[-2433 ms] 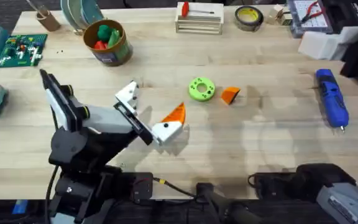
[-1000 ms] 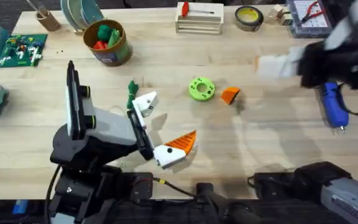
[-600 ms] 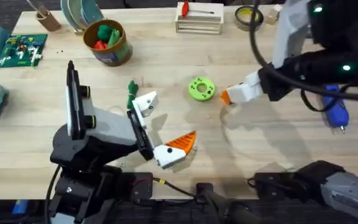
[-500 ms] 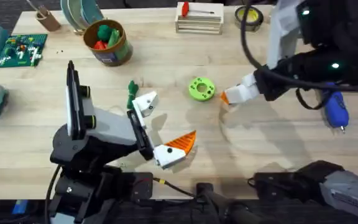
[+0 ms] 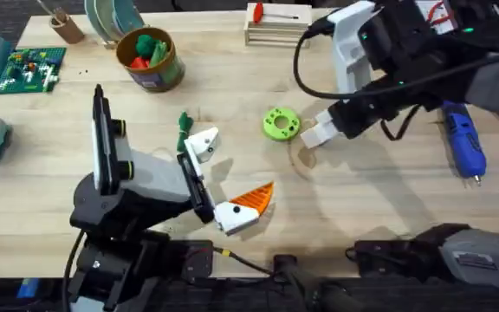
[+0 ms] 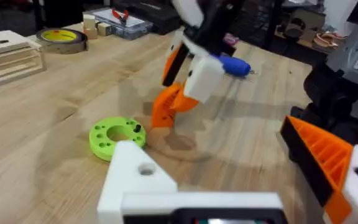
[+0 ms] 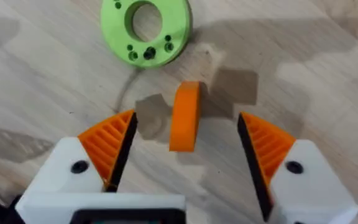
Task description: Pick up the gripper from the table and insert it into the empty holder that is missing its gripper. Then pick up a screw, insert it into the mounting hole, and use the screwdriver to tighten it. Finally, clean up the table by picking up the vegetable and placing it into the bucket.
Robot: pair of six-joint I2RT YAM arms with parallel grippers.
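Reaching across the surface (image 5: 379, 217) from the upper right, the right hand (image 5: 310, 139) hangs over the spot just beside the green ring-shaped disc (image 5: 281, 123), the orange fingertip piece hidden beneath it in the overhead view. The left hand (image 5: 219, 178) rests well apart, spread wide, one finger bare white as the empty holder (image 5: 202, 143) and the other still wearing its orange pad. Near the holder's tip lies the dark green toy vegetable (image 5: 183, 130); the bucket (image 5: 150, 59) stands far back, and the blue screwdriver (image 5: 463, 139) lies toward the right edge.

From the left wrist, the orange fingertip piece (image 6: 173, 106) sits on the wood just beside the disc (image 6: 117, 135), with the right hand (image 6: 191, 65) directly above it and the bare holder (image 6: 135, 177) in the foreground.

From the right wrist, the piece (image 7: 185, 116) stands on edge between the two ribbed pads (image 7: 110, 146), touching neither. Its long axis runs along the fingers, so its flat sides face the pads. The right hand (image 7: 185, 155) is wide open and holds nothing; a straight closing would likely catch it squarely.
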